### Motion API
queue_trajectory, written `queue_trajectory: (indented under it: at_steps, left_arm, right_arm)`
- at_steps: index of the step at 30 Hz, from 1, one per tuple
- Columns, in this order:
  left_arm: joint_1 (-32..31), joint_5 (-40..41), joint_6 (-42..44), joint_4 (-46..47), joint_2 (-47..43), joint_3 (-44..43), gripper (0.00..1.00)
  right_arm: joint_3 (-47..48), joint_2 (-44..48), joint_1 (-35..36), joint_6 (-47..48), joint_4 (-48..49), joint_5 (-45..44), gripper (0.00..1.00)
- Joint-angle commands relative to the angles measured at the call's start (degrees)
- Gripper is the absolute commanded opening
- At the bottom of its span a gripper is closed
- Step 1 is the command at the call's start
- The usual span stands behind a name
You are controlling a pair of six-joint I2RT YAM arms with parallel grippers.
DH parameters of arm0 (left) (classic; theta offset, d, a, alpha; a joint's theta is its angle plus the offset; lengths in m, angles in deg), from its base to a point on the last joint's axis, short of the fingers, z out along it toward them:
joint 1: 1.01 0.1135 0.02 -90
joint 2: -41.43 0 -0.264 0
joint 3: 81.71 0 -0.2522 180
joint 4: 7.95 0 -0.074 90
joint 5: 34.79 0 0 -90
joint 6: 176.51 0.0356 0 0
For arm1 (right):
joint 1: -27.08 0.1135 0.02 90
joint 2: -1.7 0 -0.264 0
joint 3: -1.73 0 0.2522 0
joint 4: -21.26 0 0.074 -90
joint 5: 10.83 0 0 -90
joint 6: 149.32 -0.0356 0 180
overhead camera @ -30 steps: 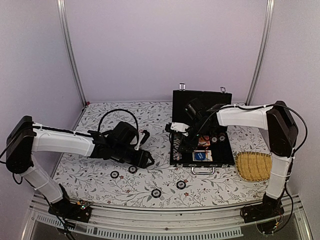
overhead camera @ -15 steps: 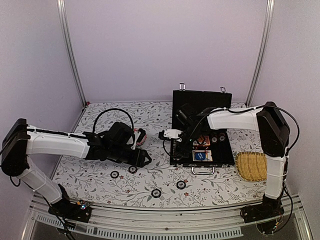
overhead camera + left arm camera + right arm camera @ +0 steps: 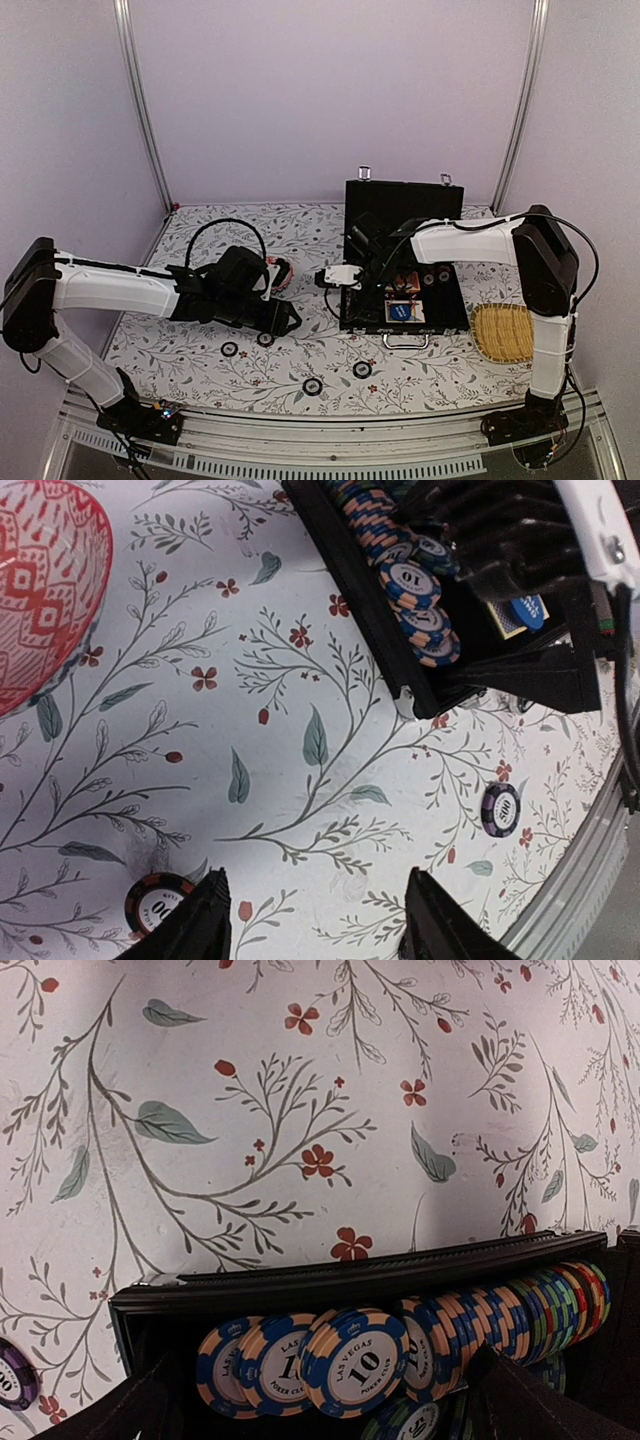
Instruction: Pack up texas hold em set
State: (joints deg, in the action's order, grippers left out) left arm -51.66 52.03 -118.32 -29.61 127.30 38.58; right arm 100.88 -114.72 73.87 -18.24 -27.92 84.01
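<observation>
The black briefcase [image 3: 452,300] lies open right of centre, lid upright. A row of blue-and-orange poker chips [image 3: 360,1360] stands on edge behind its left wall [image 3: 350,1278]. My right gripper [image 3: 366,278] hangs over that row, jaws open wide with chips between them but untouched. My left gripper [image 3: 287,318] hovers low over the cloth left of the case, open and empty. One loose chip [image 3: 158,905] lies just beside its left finger [image 3: 200,925], and a purple chip [image 3: 500,808] lies farther right. Loose chips [image 3: 312,386] dot the near cloth.
A pink patterned dome [image 3: 283,272] sits behind my left wrist, also showing as the dome [image 3: 40,580] in the left wrist view. A yellow woven tray [image 3: 505,332] lies right of the case. A blue packet [image 3: 404,312] rests inside the case near the handle [image 3: 405,342].
My right gripper has shifted left toward the case's left wall and its jaws have spread wider. The left arm has edged slightly and its jaws stay as they were.
</observation>
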Motion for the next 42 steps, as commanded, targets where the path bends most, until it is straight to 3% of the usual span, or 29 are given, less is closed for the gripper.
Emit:
queue_trajectory:
  at_steps: [1,12,33,42]
  left_arm:
    - [0.8,0.9,-0.2,1.5,-0.8,0.8,0.6]
    - [0.8,1.7,-0.5,2.0,-0.5,0.7,0.6]
    - [0.8,-0.3,-0.8,5.2,1.5,0.9,0.59]
    - [1.7,-3.4,-1.2,14.2,14.8,-7.6,0.54]
  right_arm:
    - [-2.7,-0.7,1.1,1.4,-1.1,-6.4,1.0]
    - [-5.1,-1.9,2.4,3.8,9.7,-25.0,1.0]
    - [0.7,-0.5,-1.8,-0.9,10.0,-18.8,0.97]
    - [-1.2,-1.4,-2.0,-0.2,9.1,-16.4,0.97]
